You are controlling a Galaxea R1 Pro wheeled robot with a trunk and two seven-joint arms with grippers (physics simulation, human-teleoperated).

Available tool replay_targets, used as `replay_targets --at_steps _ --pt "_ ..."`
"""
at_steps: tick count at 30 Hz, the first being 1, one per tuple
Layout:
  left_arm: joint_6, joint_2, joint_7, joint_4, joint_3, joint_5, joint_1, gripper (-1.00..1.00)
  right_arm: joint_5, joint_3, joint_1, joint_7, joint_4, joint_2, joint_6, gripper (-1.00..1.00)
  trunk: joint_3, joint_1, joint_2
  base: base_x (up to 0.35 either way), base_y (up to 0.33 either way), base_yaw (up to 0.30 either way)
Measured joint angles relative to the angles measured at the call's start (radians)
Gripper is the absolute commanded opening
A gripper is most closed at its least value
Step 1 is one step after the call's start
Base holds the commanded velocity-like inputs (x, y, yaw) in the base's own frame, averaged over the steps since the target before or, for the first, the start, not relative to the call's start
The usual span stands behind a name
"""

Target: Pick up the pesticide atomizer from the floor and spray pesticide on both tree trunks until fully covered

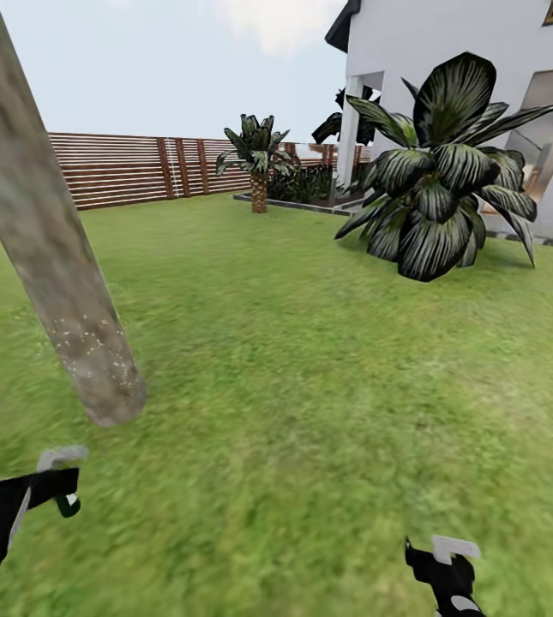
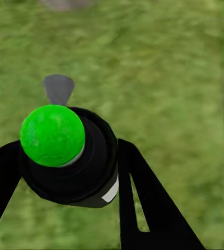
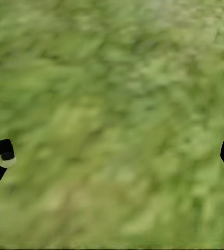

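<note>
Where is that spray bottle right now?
The pesticide atomizer sits clamped in the left gripper, low on the head view's left, above the lawn just short of the tree trunk.

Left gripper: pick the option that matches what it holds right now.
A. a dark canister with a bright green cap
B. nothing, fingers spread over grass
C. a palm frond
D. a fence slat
A: in the left wrist view the left gripper has its fingers on either side of the pesticide atomizer, a dark canister with a green cap.
</note>
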Motion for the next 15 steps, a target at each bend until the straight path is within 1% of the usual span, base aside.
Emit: replay_targets --at_steps 1,2,3,4,5,6,7,8,9,10,11,12,13,14,15 --pt "-0.137 0.002 -0.134 0.002 -0.026 -0.077 0.039 -1.00 0.000 0.000 0.000 0.002 0.000 0.000 0.000 1.00 0.000 0.000 0.000 -0.346 0.000 -0.131" --pt "-0.208 0.001 -0.194 0.004 -0.031 -0.120 0.056 -1.00 0.000 0.000 0.000 0.003 0.000 0.000 0.000 1.00 0.001 0.000 0.000 -0.346 0.000 -0.162" --pt "-0.261 0.001 -0.246 0.005 -0.034 -0.153 0.067 -1.00 0.000 0.000 0.000 0.003 0.000 0.000 0.000 1.00 0.002 0.000 0.000 -0.346 0.000 -0.182" --pt "-0.294 0.001 -0.307 0.005 -0.037 -0.177 0.073 -1.00 0.000 0.000 0.000 0.004 0.000 0.000 0.000 1.00 0.003 0.000 0.000 -0.346 0.000 -0.178" --pt "-0.313 0.001 -0.381 0.004 -0.038 -0.195 0.076 -1.00 0.000 -0.001 0.000 0.004 -0.001 -0.002 0.000 1.00 0.003 0.000 0.000 -0.346 0.000 -0.078" --pt "-0.329 0.002 -0.485 0.002 -0.042 -0.214 0.079 -1.00 0.000 -0.001 0.000 0.005 -0.003 -0.005 0.000 1.00 0.004 0.000 0.000 -0.335 0.000 -0.026" --pt "-0.362 0.002 -0.576 0.000 -0.054 -0.238 0.079 -1.00 0.008 0.013 0.000 0.022 -0.008 -0.007 0.000 1.00 0.004 0.000 0.000 -0.222 0.000 -0.013" --pt "-0.401 0.002 -0.642 0.000 -0.071 -0.265 0.078 -1.00 0.036 0.051 -0.001 0.059 -0.012 -0.007 0.000 1.00 0.004 0.000 0.000 -0.091 0.000 -0.005" --pt "-0.423 0.002 -0.693 -0.001 -0.097 -0.296 0.076 -1.00 0.099 0.125 -0.001 0.135 -0.046 -0.008 0.003 1.00 0.004 0.000 0.000 -0.058 0.000 -0.003" --pt "-0.428 0.001 -0.713 -0.001 -0.114 -0.311 0.075 -1.00 0.130 0.153 -0.002 0.173 -0.082 -0.008 0.005 1.00 0.004 -0.001 0.000 -0.030 0.000 -0.002" --pt "-0.433 0.000 -0.732 -0.001 -0.145 -0.334 0.073 -1.00 0.160 0.177 -0.002 0.242 -0.149 -0.009 0.011 1.00 0.004 -0.001 0.000 -0.019 0.000 -0.001" --pt "-0.435 -0.001 -0.741 -0.001 -0.164 -0.344 0.071 -1.00 0.173 0.188 -0.002 0.299 -0.188 -0.009 0.018 1.00 0.004 -0.001 0.000 -0.012 0.000 -0.001" --pt "-0.436 -0.003 -0.753 -0.001 -0.188 -0.352 0.070 -1.00 0.187 0.195 -0.002 0.370 -0.221 -0.009 0.031 1.00 0.004 -0.001 0.000 -0.006 0.000 0.000" --pt "-0.436 -0.005 -0.773 -0.001 -0.232 -0.359 0.069 -1.00 0.220 0.201 -0.002 0.483 -0.266 -0.009 0.055 1.00 0.004 -0.001 0.000 -0.004 0.000 0.000" --pt "-0.435 -0.006 -0.785 -0.001 -0.262 -0.362 0.068 -1.00 0.248 0.203 -0.003 0.550 -0.292 -0.009 0.069 1.00 0.004 -0.001 0.000 -0.002 0.000 0.000"
